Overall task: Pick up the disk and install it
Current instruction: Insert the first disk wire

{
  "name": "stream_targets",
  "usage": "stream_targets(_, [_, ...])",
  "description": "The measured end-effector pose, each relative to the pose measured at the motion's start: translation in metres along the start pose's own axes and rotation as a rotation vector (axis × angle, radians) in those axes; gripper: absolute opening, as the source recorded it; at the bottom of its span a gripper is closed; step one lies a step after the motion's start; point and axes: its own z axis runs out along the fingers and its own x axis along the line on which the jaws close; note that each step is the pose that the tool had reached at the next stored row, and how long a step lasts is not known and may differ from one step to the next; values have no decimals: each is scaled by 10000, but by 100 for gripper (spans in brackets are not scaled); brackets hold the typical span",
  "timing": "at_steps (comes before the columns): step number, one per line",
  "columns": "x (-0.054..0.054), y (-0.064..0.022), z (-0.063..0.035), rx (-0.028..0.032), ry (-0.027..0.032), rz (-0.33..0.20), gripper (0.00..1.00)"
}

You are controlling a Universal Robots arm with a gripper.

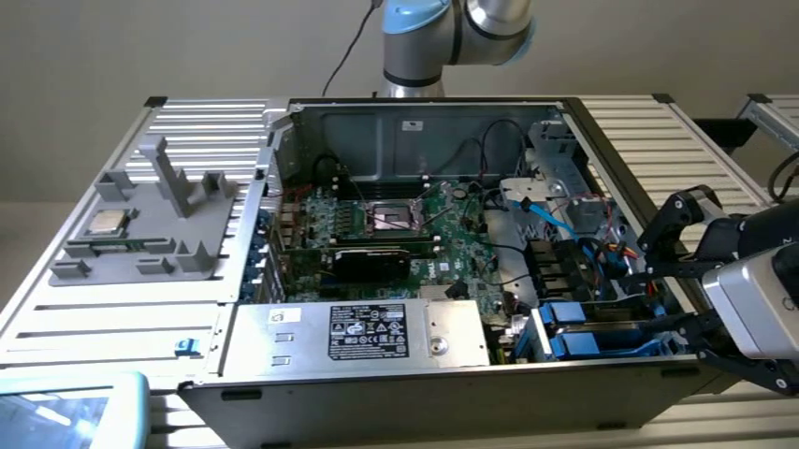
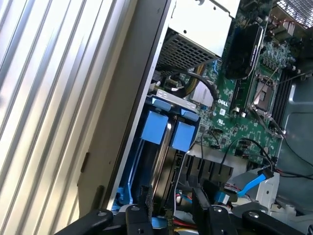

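The disk (image 1: 577, 339) stands on edge in its blue carrier, seated in the drive bay at the front corner of the open computer case (image 1: 374, 393), on the exterior view's right. The wrist view shows its blue end tab (image 2: 155, 128), with a second blue-tabbed carrier (image 2: 186, 136) close beside it. My gripper (image 1: 649, 285) hovers over the case's wall on that side, pointing in toward the bay. Its black fingers (image 2: 140, 208) stand apart, and the gripper (image 2: 170, 203) is open with nothing held. The near end of the bay lies in line with the gap.
A silver power supply (image 1: 369, 332) with a black label sits beside the bay. Behind it lie the green motherboard (image 1: 399, 224) and blue and black cables (image 1: 549, 210). A grey fixture (image 1: 163, 201) carrying a processor chip (image 1: 107, 223) rests on the slatted table (image 1: 649, 131).
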Motion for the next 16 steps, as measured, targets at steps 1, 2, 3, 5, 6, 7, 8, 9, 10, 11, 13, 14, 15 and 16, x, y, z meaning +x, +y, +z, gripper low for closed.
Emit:
stream_targets(1, [-1, -1, 6, 5, -36, -29, 45])
stream_targets(2, [-1, -2, 12, 7, -65, -52, 45])
stream_targets(3, [-1, -2, 11, 4, -72, -65, 45])
stream_targets(5, [-1, -2, 12, 3, -74, -67, 45])
stream_targets(6, [1, -3, 15, 11, -74, -74, 45])
stream_targets(7, [3, -3, 21, 30, -69, -82, 45])
stream_targets(8, [6, -3, 26, 41, -74, -91, 45])
stream_targets(9, [10, -3, 33, 51, -92, -100, 45])
stream_targets(10, [12, -3, 38, 65, -106, -111, 45])
stream_targets(11, [14, -3, 42, 88, -127, -124, 45])
stream_targets(13, [15, -3, 45, 122, -163, -143, 45])
stream_targets(14, [14, -3, 45, 123, -166, -143, 45])
stream_targets(15, [14, -3, 45, 124, -166, -143, 45])
stream_targets(16, [14, -3, 45, 124, -166, -143, 45])
